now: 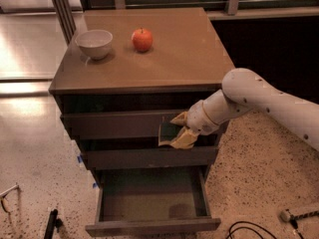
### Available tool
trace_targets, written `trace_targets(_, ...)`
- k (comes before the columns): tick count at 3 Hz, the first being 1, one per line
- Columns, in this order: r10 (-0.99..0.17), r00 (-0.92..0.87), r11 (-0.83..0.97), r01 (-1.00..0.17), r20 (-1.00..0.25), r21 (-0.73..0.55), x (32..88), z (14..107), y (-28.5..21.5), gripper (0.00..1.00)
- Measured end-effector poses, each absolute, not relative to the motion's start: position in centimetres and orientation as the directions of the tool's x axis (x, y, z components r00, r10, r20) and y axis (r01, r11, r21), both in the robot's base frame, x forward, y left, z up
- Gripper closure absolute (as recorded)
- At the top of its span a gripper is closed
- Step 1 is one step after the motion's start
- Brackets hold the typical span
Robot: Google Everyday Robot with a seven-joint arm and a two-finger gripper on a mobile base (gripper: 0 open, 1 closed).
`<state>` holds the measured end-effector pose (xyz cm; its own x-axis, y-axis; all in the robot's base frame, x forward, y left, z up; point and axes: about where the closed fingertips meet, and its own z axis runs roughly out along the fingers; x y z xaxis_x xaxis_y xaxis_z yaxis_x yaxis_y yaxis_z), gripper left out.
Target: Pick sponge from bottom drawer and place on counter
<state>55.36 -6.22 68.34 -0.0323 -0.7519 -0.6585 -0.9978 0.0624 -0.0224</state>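
- Presently, the tan two-finger gripper is hanging in front of the cabinet's face, right of centre. It is sitting level with the seam between the two upper drawers.
- The gripper is being carried by a thick, rounded white arm, which is reaching in from the right edge of the view.
- Its fingers are pinching the small flat rectangular sponge with a dark green face, one finger above it and one below.
- The sponge is being held clear in the air, out of the drawer and below the level of the top surface. Its green face is turning toward the camera, and a yellow edge is showing along its lower left side.
- The bottom drawer, a shallow grey-brown box with a plain flat front, is standing pulled well out beneath the gripper. Its floor is lying in view with nothing discernible on it.
- The grey-brown middle drawer and the grey-brown top drawer are each standing slightly proud of the cabinet frame.
- The counter, a smooth tan-brown rectangular cabinet top, is bearing two items toward its back.
- A pale round bowl is resting near the counter's left edge, and a red apple is sitting just beside it to the right, apart from it.
- A speckled floor is surrounding the cabinet, and a black cable is lying on it at the lower right.
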Motion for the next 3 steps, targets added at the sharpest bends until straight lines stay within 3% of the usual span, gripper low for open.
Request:
trace_targets(2, -0.826, -0.096, 0.115, -0.993, -0.555, 0.001, 57.3, 84.3, -6.6, 1.0)
trace_targets(3, -0.833, -0.107, 0.121, -0.993, -0.543, 0.01, 57.7, 84.2, -6.4, 1.0)
